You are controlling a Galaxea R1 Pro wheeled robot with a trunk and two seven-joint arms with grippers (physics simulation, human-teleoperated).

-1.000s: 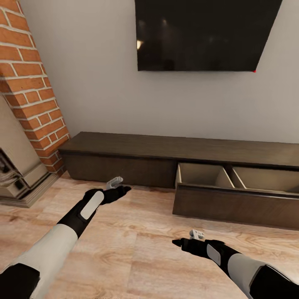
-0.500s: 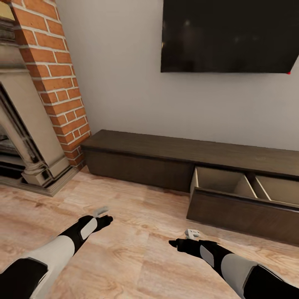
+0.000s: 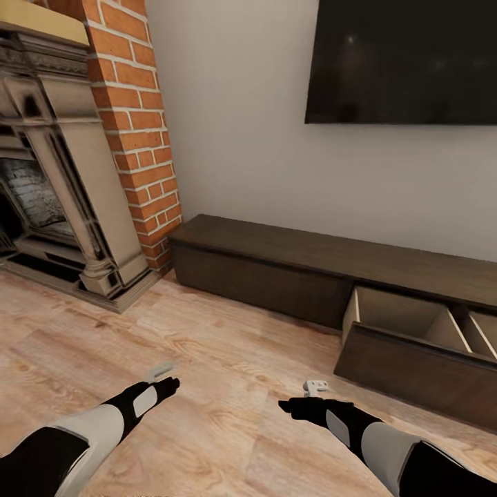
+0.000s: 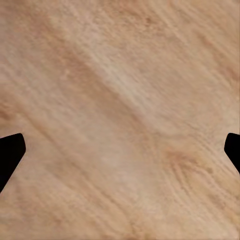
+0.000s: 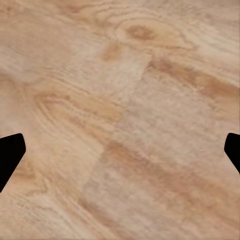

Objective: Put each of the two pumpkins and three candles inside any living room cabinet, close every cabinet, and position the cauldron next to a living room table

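Note:
The long, low dark-brown cabinet (image 3: 276, 257) runs along the white wall. One drawer (image 3: 404, 319) at its right end is pulled out, and the part of its pale beige inside that I see holds nothing. My left gripper (image 3: 170, 384) hovers low over the plank floor, well short of the cabinet; its fingertips (image 4: 10, 151) stand wide apart with only floor between them. My right gripper (image 3: 286, 406) is also open over bare floor, left of the open drawer's front, fingertips (image 5: 10, 150) spread. The pumpkins, candles, cauldron and table are out of view.
A brick fireplace (image 3: 65, 179) with a stone surround stands at the left, its plinth reaching onto the floor. A dark TV (image 3: 407, 62) hangs on the wall above the cabinet. Light wood floor (image 3: 228, 345) lies between me and the cabinet.
The camera has swung left: the cabinet and TV slid right in the picture and the fireplace came into view. My left arm dropped lower and drew back. Both grippers stay open.

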